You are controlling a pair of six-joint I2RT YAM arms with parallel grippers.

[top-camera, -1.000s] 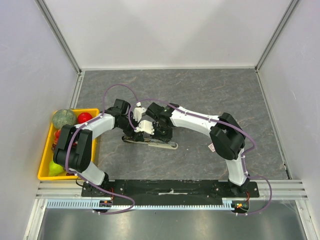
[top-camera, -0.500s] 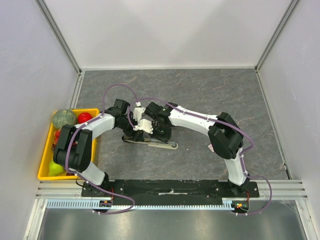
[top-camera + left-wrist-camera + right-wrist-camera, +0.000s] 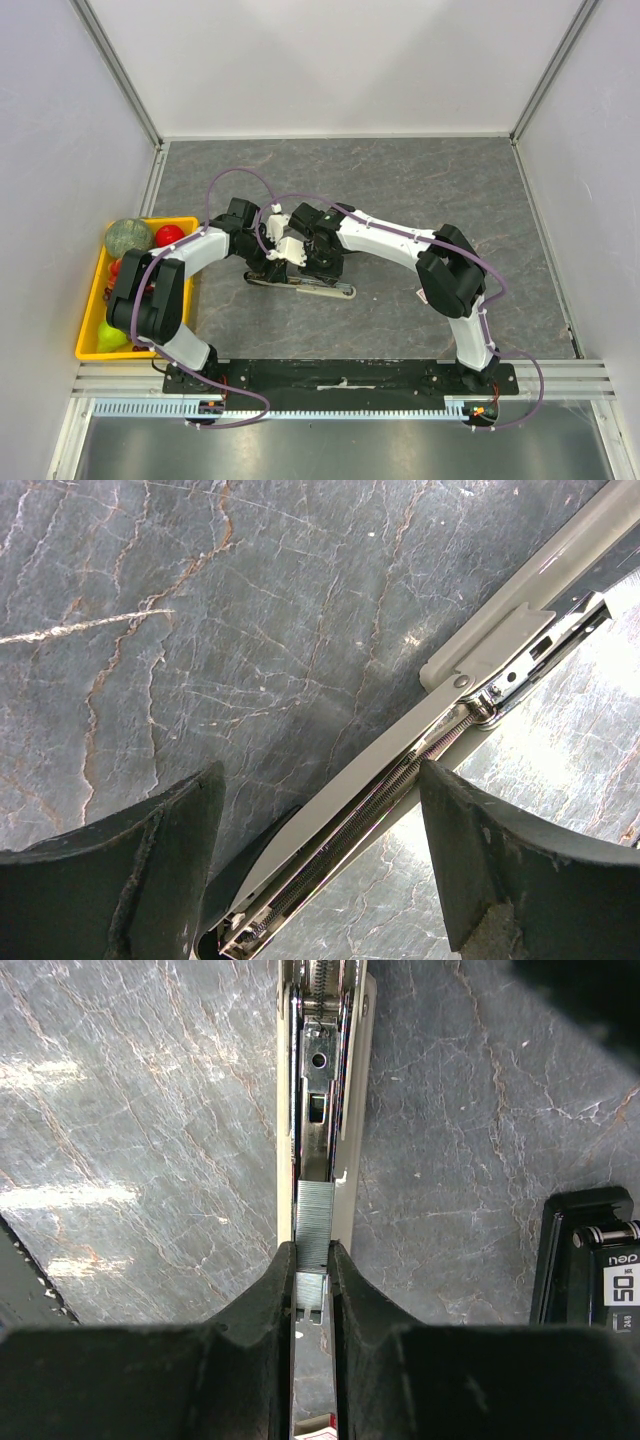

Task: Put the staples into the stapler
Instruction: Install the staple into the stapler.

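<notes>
The stapler lies opened flat on the grey table. Its cream magazine rail runs up the right wrist view, and a separate black object lies at the right. My right gripper is shut on a grey staple strip and holds it over the near end of the rail. My left gripper is open, with its fingers on either side of the rail and its spring, not touching them. A white and red sliver of the staples box shows between the right fingers at the bottom edge.
A yellow tray with fruit, among them a red ball and a green melon, stands at the left edge beside the left arm. White walls with metal posts close in the table on three sides.
My right gripper has stayed over the stapler, still holding the staple strip. The left arm and the stapler have not visibly moved.
</notes>
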